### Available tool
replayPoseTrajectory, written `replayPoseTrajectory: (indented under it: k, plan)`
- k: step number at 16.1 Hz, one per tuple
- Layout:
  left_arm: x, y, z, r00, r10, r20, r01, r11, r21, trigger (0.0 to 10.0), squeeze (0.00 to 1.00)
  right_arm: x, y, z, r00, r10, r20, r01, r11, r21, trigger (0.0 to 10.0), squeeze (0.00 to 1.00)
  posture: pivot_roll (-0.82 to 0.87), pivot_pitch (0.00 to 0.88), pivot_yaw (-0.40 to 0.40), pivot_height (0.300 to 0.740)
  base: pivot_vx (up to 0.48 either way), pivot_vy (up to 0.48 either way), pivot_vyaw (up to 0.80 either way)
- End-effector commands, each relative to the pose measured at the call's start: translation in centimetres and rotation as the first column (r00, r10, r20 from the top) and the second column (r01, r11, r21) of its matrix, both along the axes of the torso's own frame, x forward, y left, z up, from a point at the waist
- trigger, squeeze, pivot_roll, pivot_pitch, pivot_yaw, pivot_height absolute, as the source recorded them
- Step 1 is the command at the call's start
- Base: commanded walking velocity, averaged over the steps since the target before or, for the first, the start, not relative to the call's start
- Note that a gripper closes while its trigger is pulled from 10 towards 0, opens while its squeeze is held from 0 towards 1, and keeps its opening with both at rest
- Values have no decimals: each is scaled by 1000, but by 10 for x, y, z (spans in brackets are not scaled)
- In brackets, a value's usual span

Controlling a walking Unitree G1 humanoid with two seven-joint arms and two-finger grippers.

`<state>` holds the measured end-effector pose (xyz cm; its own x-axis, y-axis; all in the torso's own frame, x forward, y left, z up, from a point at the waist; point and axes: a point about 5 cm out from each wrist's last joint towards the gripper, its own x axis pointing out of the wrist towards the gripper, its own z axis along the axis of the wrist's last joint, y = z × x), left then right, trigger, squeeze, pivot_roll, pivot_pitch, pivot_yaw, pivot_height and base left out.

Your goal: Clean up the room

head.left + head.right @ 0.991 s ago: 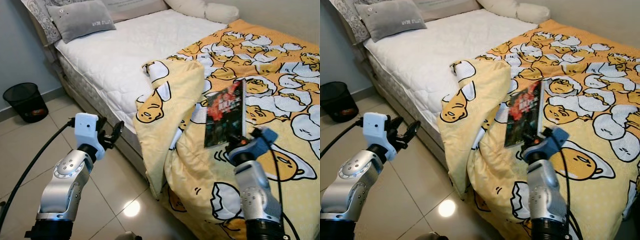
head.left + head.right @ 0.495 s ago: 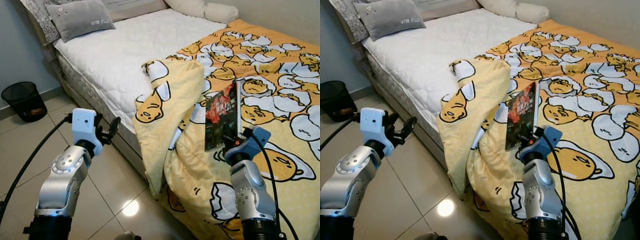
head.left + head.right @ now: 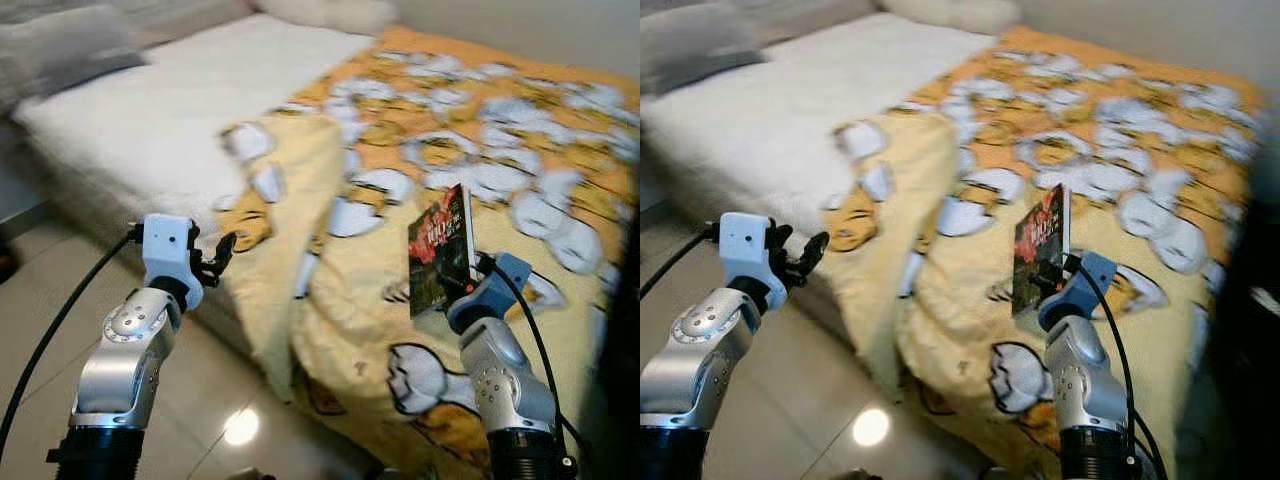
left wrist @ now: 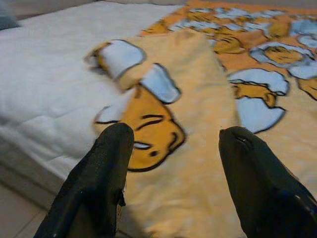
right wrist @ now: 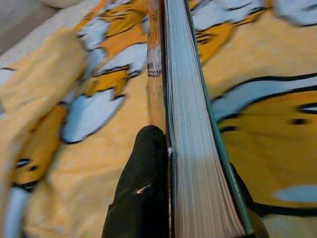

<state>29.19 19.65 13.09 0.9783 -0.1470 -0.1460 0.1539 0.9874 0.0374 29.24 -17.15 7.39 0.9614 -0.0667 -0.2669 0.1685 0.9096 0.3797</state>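
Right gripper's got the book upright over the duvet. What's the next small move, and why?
Probably carry the book clear of the bed before anything else. The right gripper is shut on its lower edge, holding it upright above the yellow duvet, while the left gripper hangs open and free near the folded-back corner.

— How are the arms built?
— Silver smooth segments are seen, with black cuffs below; the left gripper [image 3: 222,253] sits on a white block, the right gripper [image 3: 468,283] on a blue one.
— And the cabling?
— Black cables are looped from each wrist; the fingers [image 4: 101,178] are matte black.
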Motion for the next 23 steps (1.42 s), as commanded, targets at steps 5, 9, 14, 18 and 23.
replayPoseTrajectory:
  k: [5, 9, 14, 18, 23]
  plan:
    - [4, 1, 2, 1000, 30, 3, -30, 998, 63, 10000, 0, 10, -2, 21, 994, -45, 97, 60, 986, -156, 10000, 0, 18, 0, 13, 740, 0, 0, -778]
    - [5, -4, 3, 1000, -11, 8, 11, 999, 36, 10000, 0, 12, 2, 22, 994, 1, 110, 13, 992, -127, 10000, 0, 14, 0, 13, 740, 0, 65, -600]
    - [5, -4, 3, 1000, -23, 3, 23, 998, 65, 10000, 0, 12, 7, 19, 995, 9, 99, 2, 994, -107, 10000, 0, 20, 0, 13, 740, 0, 375, 0]
    - [6, -2, 2, 1000, -26, 2, 26, 997, 72, 10000, 0, 11, 8, 16, 997, -1, 76, 8, 995, -95, 10000, 0, 25, 0, 8, 740, 0, 414, -400]
    - [7, -3, 2, 999, -32, 4, 31, 997, 70, 10000, 0, 10, 12, 14, 998, 25, 64, -16, 990, -141, 10000, 0, 24, 0, 3, 740, 0, 442, -800]
